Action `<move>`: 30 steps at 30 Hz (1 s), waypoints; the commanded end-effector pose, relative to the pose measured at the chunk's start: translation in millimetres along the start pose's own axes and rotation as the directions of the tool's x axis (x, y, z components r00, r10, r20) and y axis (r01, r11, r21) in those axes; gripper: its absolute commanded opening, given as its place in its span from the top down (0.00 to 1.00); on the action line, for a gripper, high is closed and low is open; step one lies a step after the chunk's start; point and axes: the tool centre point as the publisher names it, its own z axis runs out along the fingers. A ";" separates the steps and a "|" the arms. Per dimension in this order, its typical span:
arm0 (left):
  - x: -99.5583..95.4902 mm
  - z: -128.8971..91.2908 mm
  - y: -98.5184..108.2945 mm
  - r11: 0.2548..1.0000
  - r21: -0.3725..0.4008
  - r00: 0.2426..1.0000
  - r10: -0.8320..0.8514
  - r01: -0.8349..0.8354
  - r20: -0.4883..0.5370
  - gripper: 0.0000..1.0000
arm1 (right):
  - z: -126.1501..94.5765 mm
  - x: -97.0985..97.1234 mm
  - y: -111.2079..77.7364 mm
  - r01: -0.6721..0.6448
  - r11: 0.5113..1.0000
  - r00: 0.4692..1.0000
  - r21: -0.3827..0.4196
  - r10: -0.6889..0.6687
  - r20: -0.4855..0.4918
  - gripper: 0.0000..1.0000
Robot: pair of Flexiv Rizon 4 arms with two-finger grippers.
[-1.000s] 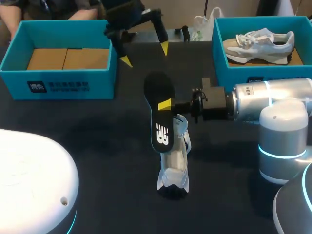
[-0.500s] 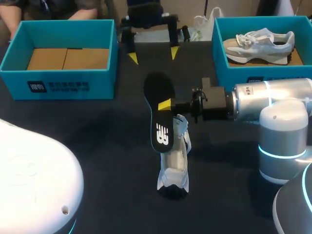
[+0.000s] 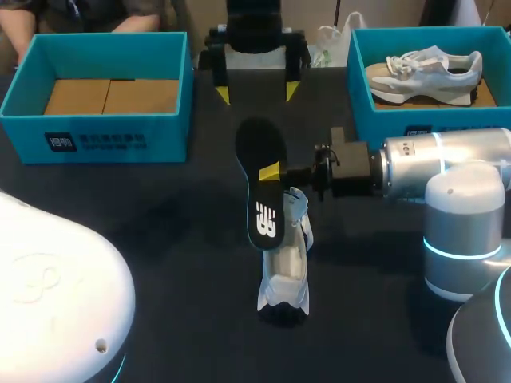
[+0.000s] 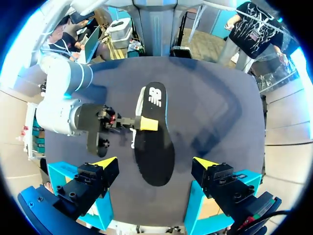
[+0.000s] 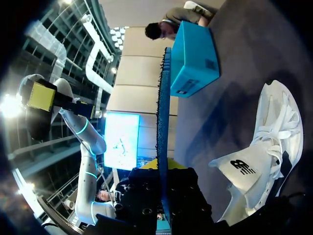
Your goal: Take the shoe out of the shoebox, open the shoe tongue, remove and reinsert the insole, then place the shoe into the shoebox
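Left fingers (image 3: 292,90) swung rightward, insole (image 3: 259,195) pinched by right gripper

Insole (image 3: 262,195) logo — shoebox label (image 3: 96,142) seemingly illegible

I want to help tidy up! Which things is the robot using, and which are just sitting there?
Using: insole, held in the right gripper; shoe; empty box; left gripper, open.
Just sitting: other shoe; second box.

The right gripper (image 5: 164,169) grips the black insole (image 5: 163,107), which is seen on its thin edge and reaches out ahead of it. The white shoe (image 5: 266,142) lies beside the gripper with its tongue lifted. A teal shoebox (image 5: 193,54) stands further ahead.
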 end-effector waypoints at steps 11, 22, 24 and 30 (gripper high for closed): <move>37.9 12.4 -13.6 0.996 0.009 0.717 0.060 -0.092 0.694 0.00 | 1.2 0.3 -1.0 0.000 1.000 1.000 -0.003 0.000 0.002 1.00; 54.6 33.5 -13.1 0.988 -0.096 0.511 0.146 -0.124 0.847 0.00 | 1.2 0.3 -1.0 0.000 1.000 1.000 -0.003 0.000 0.002 1.00; 59.6 41.4 -10.0 0.984 -0.099 0.437 0.154 -0.146 0.886 0.00 | 1.2 0.3 -1.0 0.000 1.000 1.000 -0.003 0.000 0.002 1.00; 62.6 41.8 -12.2 0.981 -0.092 0.402 0.155 -0.171 0.903 0.00 | 1.2 0.3 -1.0 0.000 1.000 1.000 -0.003 0.000 0.002 1.00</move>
